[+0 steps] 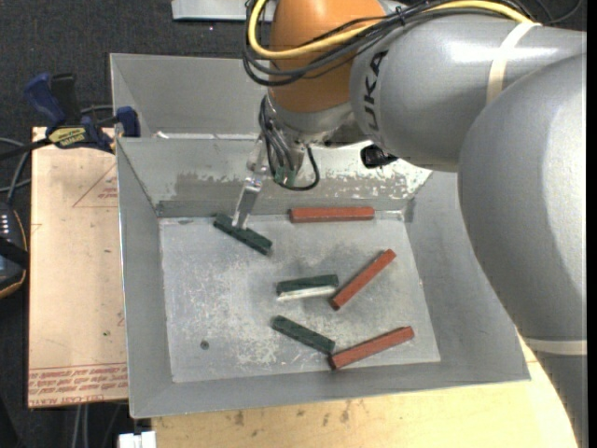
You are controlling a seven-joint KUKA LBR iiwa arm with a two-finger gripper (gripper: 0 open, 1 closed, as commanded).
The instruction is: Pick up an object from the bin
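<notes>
Hand [243, 215] over dark green bar [248, 238], back-left; red bar [331, 215] near.

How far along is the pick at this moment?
Done: the gripper is down at the bin's back left, at the dark green bar. In hand: no grasp visible; that bar lies flat on the bin floor. Left: gripping it and lifting it out.

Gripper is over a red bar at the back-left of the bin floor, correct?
Not red. The camera view shows the gripper over a dark green bar at the back-left of the bin floor; the nearest red bar lies further right in view.
</notes>
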